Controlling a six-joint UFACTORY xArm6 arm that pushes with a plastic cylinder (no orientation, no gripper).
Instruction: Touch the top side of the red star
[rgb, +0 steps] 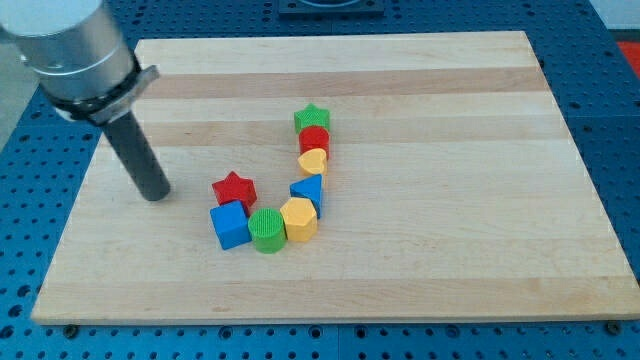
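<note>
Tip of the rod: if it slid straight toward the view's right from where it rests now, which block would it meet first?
Probably the red star: my tip sits to its left at about the same height in the view, with bare board between. Depth is uncertain.

so my tip (156, 194) is sitting at 9 o'clock of the red star (234, 188), apart from it; the blue cube (229, 224) is touching the star at 6 o'clock.

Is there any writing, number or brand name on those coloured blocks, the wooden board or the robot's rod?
None: no text, number or logo can be read in the camera view.
The blocks, such as the red star and the blue cube, have plain faces.
The wooden board is unmarked.
My tip, left of the red star, bears no label.
</note>
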